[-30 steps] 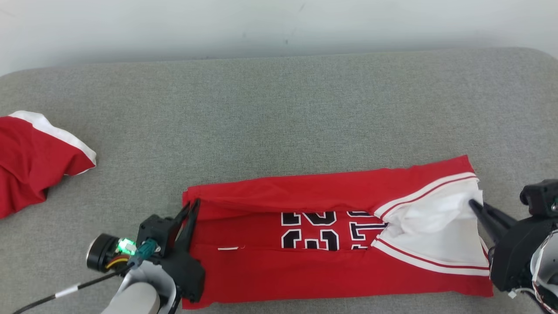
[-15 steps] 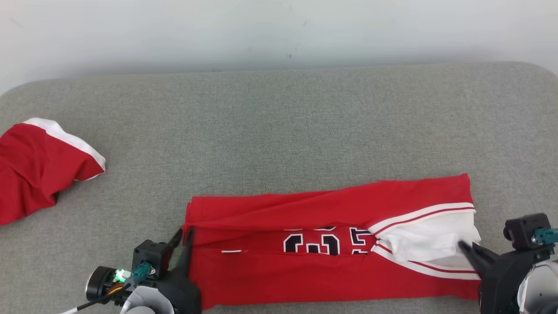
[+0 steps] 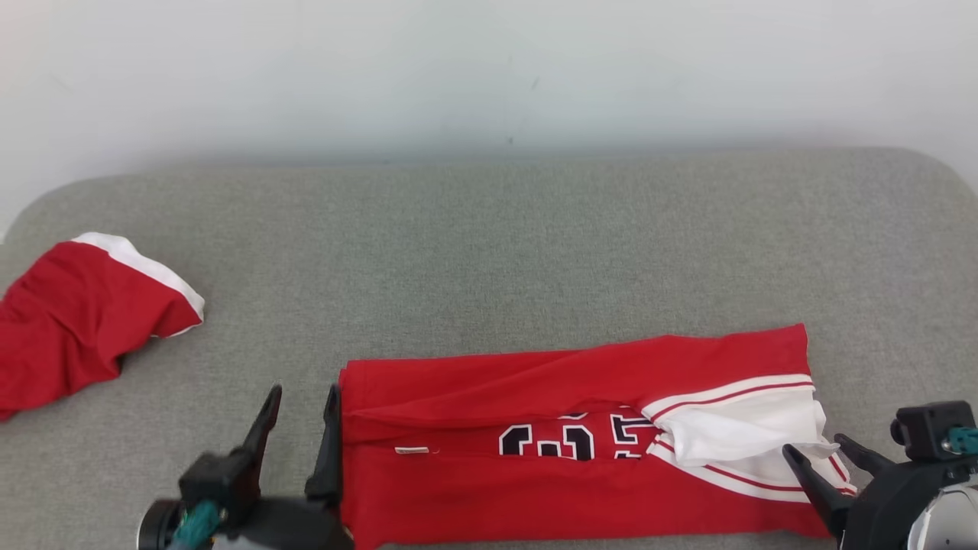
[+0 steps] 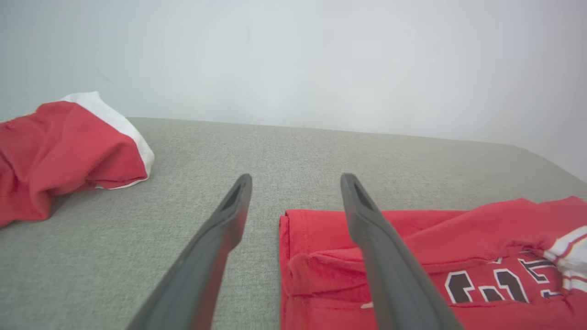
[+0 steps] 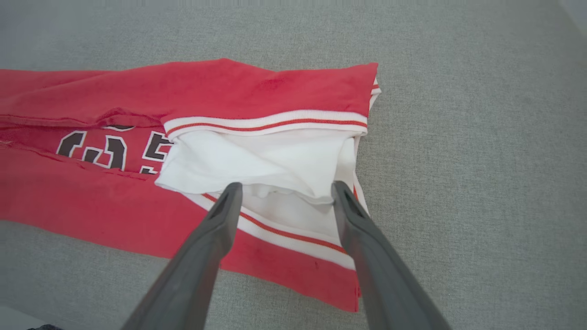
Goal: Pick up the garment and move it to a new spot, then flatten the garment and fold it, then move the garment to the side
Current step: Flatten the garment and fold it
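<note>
The garment (image 3: 535, 382) is a red jersey with black numbers, folded into a long strip on the grey cushion (image 3: 489, 244), with white fabric at its right end. My left gripper (image 3: 302, 395) stands open at its left end, the right finger along that edge. In the left wrist view the garment (image 4: 412, 224) has its edge just inside my left gripper (image 4: 297, 179), nothing pinched. My right gripper (image 3: 814, 445) is open at the white end. In the right wrist view my right gripper (image 5: 286, 187) hovers over the white flap of the garment (image 5: 229, 87).
A second red cloth with a white band (image 3: 76, 321) lies crumpled at the cushion's far left, also in the left wrist view (image 4: 59, 146). A pale wall (image 3: 489, 69) rises behind the cushion. Bare grey cushion stretches behind and to the right of the jersey.
Both grippers have gone from shut to open and let go of the jersey's two ends, which now lie on the cushion. The head camera has tilted, so the whole picture shifted down.
</note>
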Robot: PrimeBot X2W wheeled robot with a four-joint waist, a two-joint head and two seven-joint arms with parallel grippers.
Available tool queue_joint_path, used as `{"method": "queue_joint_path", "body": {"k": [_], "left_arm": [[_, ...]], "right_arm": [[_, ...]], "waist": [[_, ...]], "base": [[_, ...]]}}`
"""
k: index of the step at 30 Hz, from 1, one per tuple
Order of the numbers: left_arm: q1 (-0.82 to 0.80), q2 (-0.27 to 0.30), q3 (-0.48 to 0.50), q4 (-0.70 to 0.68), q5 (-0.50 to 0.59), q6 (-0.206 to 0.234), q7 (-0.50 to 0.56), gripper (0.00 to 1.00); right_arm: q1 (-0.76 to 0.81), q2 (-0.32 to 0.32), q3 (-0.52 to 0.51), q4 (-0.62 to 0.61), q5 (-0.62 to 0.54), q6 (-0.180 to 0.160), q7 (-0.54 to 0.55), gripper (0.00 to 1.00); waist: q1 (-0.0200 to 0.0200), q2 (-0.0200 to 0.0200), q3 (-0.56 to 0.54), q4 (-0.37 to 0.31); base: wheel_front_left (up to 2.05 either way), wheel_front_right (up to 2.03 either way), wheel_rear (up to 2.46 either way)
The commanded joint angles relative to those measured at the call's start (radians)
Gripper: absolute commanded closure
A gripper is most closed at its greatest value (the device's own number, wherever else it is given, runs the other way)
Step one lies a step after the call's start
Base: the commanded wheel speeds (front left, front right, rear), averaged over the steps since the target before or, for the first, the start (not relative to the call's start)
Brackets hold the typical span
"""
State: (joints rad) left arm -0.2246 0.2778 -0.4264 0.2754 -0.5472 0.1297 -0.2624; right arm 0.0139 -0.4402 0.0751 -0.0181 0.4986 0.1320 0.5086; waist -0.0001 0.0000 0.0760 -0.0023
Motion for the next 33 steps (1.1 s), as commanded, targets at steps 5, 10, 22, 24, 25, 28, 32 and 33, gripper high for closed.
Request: {"method": "queue_joint_path", "body": {"k": [5, 10, 22, 24, 25, 28, 32, 33], "left_arm": [[0.132, -0.066, 0.121, -0.111, 0.096, -0.062, -0.003, 0.00], [0.230, -0.142, 0.232, -0.193, 0.186, -0.137, -0.003, 0.00], [0.356, -0.219, 0.386, -0.223, 0.287, -0.233, -0.003, 0.00], [0.365, -0.222, 0.395, -0.222, 0.293, -0.238, -0.003, 0.00], [0.366, -0.223, 0.399, -0.224, 0.295, -0.241, -0.003, 0.00], [0.360, -0.225, 0.410, -0.224, 0.298, -0.245, -0.003, 0.00], [0.339, -0.227, 0.412, -0.228, 0.303, -0.253, -0.003, 0.00], [0.334, -0.227, 0.412, -0.228, 0.303, -0.251, -0.003, 0.00]], "right_arm": [[0.017, 0.063, -0.061, 0.014, -0.017, -0.002, -0.024, 0.00], [0.004, 0.106, -0.102, 0.054, -0.029, -0.002, -0.047, 0.00], [-0.085, 0.122, -0.172, 0.194, -0.058, -0.002, -0.056, 0.00], [-0.105, 0.129, -0.189, 0.221, -0.068, -0.002, -0.039, 0.00], [-0.114, 0.131, -0.196, 0.233, -0.074, -0.002, -0.028, 0.00], [-0.152, 0.135, -0.212, 0.267, -0.093, -0.002, 0.007, 0.00], [-0.177, 0.130, -0.205, 0.305, -0.114, -0.002, 0.033, 0.00], [-0.185, 0.128, -0.205, 0.318, -0.117, -0.002, 0.036, 0.00]], "waist": [[0.0001, 0.0000, -0.045, 0.013], [0.0001, 0.0000, -0.070, 0.022], [0.0001, 0.0000, -0.081, 0.049], [0.0001, 0.0000, -0.077, 0.056], [0.0001, 0.0000, -0.072, 0.059], [0.0001, 0.0000, -0.049, 0.071], [0.0001, 0.0000, -0.012, 0.087], [0.0001, 0.0000, -0.001, 0.091]], "base": [[0.00, 0.00, 0.00], [0.00, 0.00, 0.00], [0.00, 0.00, 0.00], [0.00, 0.00, 0.00], [0.00, 0.00, 0.00], [0.00, 0.00, 0.00], [0.00, 0.00, 0.00], [0.00, 0.00, 0.00]]}}
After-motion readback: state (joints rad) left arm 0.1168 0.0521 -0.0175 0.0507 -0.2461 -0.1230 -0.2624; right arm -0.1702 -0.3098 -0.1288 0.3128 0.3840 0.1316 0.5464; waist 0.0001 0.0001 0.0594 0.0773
